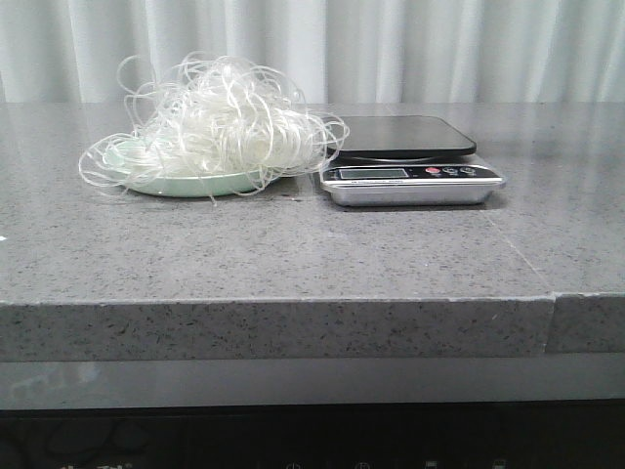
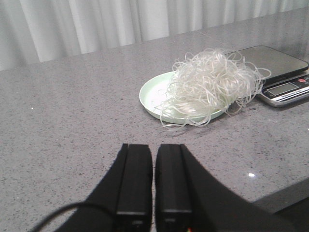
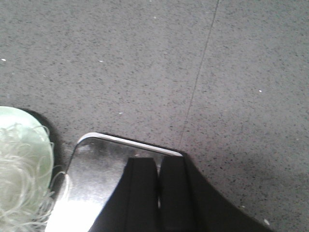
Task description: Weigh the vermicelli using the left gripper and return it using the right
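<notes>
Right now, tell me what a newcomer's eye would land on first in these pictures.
First, the vermicelli, a fluffy white tangle heaped on a mint-green plate left of centre on the grey table, strands spilling over the rim. Just to its right sits a kitchen scale with a dark, bare platform. The left tool is shut, short of the plate.

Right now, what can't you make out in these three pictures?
- Scale display: too small to read in the front view.
- Plate: far side hidden under the vermicelli in the left wrist view.
- Scale platform: mostly covered by the right gripper in the right wrist view.
- Both arms: absent from the front view.
</notes>
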`<state>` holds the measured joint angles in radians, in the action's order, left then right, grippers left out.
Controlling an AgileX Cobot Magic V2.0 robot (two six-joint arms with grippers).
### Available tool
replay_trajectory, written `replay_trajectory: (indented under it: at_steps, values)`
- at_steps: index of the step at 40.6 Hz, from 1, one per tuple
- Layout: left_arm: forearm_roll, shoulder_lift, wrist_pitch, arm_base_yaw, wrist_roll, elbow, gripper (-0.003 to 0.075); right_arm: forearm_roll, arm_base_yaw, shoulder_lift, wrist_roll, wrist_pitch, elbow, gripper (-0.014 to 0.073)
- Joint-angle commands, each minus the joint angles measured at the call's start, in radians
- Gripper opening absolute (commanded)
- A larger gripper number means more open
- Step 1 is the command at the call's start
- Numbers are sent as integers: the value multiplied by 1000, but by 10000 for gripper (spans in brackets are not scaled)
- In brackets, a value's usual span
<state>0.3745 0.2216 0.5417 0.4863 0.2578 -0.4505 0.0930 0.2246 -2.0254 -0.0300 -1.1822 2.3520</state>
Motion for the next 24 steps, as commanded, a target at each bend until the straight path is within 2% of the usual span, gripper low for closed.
replay_trajectory:
  at_steps: [1,6,16,24]
  values:
    - [30,13,-70,-2,10,-26,147,-34,-3,118,-5,147,-91,155]
    - [34,13,-70,-2,10,-26,146,-38,-3,234,-5,308,-328,155]
    - [48,13,-70,-2,10,-26,146,-46,-3,622,-4,758,-977,155]
    - [58,13,-70,-2,10,-26,146,-80,-3,913,-4,987,-1370,155]
